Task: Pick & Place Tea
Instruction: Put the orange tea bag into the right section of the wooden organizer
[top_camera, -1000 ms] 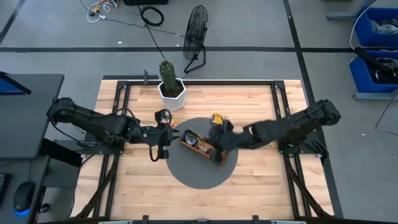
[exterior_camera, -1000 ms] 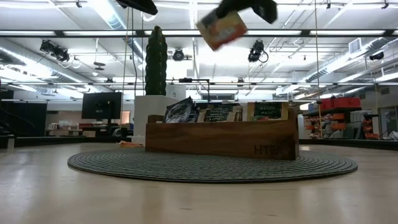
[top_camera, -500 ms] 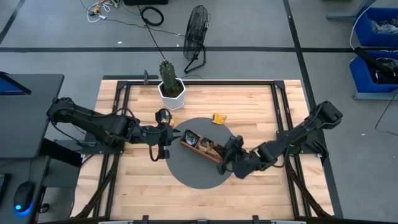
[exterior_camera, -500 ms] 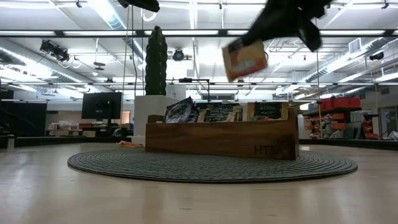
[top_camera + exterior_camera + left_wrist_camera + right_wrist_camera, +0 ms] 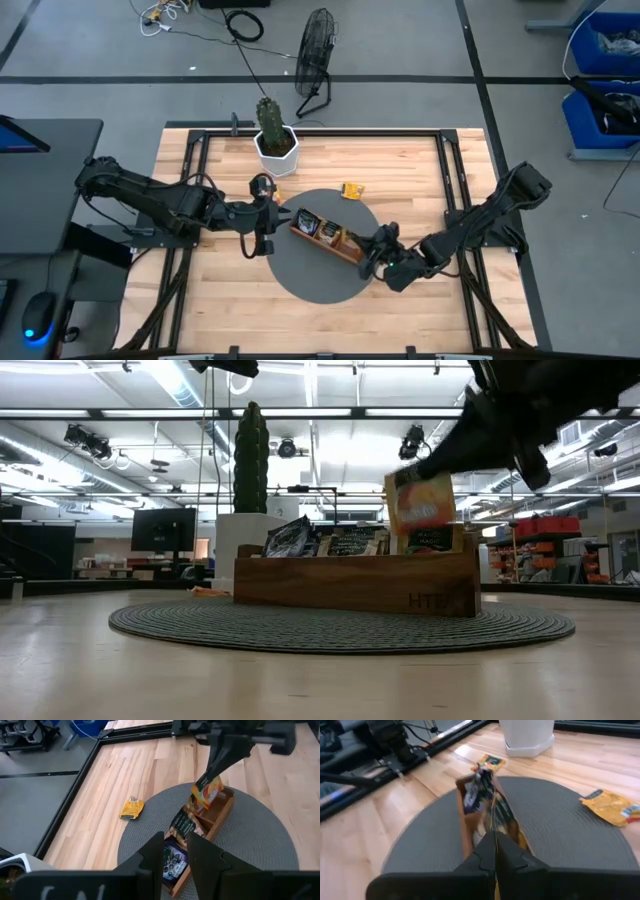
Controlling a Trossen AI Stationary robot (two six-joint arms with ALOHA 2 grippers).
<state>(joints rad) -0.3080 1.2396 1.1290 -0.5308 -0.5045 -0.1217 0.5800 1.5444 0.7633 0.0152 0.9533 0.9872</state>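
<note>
My right gripper (image 5: 372,250) is shut on an orange tea packet (image 5: 420,500), held over the right end of the brown wooden tray (image 5: 350,585). The tray stands on a round grey mat (image 5: 320,280) and has several dark packets upright in its compartments (image 5: 177,842). The orange packet also shows in the left wrist view (image 5: 206,791). My left gripper (image 5: 262,222) hovers beside the tray's left end, open and empty. A yellow packet (image 5: 350,190) lies flat on the table beyond the mat. An orange packet (image 5: 490,761) lies near the cactus pot. My right gripper pinches the orange packet's upper edge (image 5: 432,468) between its two fingers. The fingers slant down from the table's right and near side. The packet hangs below them, tilted, with its lower edge (image 5: 412,528) just above the tray's right-end compartment. I cannot tell whether it touches the packets there.
A cactus in a white pot (image 5: 272,140) stands at the table's far side, left of centre. The table's black frame rails (image 5: 450,170) run along its edges. Bare wood lies at the near side on both sides of the mat.
My right gripper has carried the orange packet from the far side of the tray toward the table's near edge and right. It has then come down over the tray's right end. The packet has dropped from high above to just over the tray and stays hanging from the fingers.
</note>
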